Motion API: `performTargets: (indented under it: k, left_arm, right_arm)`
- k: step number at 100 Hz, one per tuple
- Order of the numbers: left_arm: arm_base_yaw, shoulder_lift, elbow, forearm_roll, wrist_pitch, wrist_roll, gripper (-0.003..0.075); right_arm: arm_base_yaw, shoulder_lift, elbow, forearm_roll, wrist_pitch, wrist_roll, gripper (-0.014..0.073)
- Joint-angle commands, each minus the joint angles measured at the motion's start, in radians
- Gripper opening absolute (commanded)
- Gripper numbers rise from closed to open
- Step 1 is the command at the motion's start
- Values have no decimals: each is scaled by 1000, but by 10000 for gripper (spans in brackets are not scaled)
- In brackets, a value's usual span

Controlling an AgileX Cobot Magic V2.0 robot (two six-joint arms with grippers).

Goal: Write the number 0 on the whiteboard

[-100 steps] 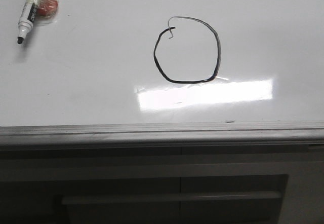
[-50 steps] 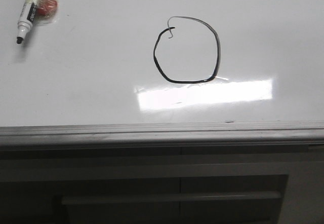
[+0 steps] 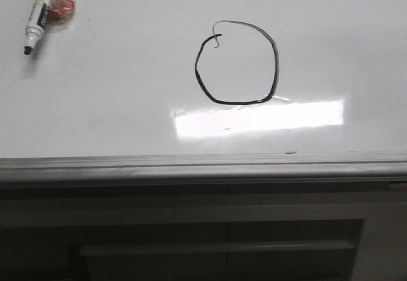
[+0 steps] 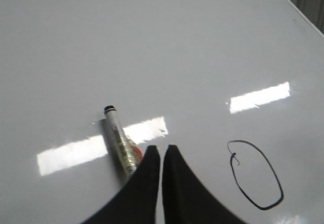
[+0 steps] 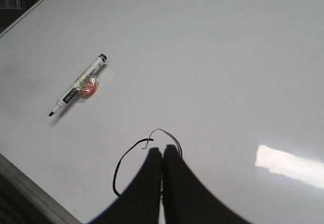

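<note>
Marker point(image 3: 36, 18) lies uncapped well left of the finished 0 point(image 3: 236, 63) on the whiteboard point(image 3: 114, 103); left gripper point(image 4: 161, 148) and right gripper point(image 5: 162, 150) hover closed, empty.

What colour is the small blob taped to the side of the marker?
Red, under clear tape on the marker; the right wrist view shows it best.

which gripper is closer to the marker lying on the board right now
Left. The left gripper is shut right beside the marker, its fingertips close by the barrel. The right gripper is shut over the number 0, well apart from the marker.
</note>
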Motion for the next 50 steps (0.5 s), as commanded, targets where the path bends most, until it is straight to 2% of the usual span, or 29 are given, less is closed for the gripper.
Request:
performTargets:
  k: [1, 21, 37, 50]
  left_arm:
    - [19, -50, 68, 13, -156, 0, -20]
    - [165, -178, 254, 61, -128, -20, -20]
    - [297, -281, 308, 105, -19, -25, -20]
    - [402, -344, 331, 159, 64, -95, -20]
  right_arm:
    - [-8, 2, -26, -11, -82, 2, -58]
    - [-8, 2, -26, -11, -82, 2, -58]
    - [-8, 2, -26, -11, -82, 2, -58]
    - [-8, 2, -26, -11, -82, 2, -58]
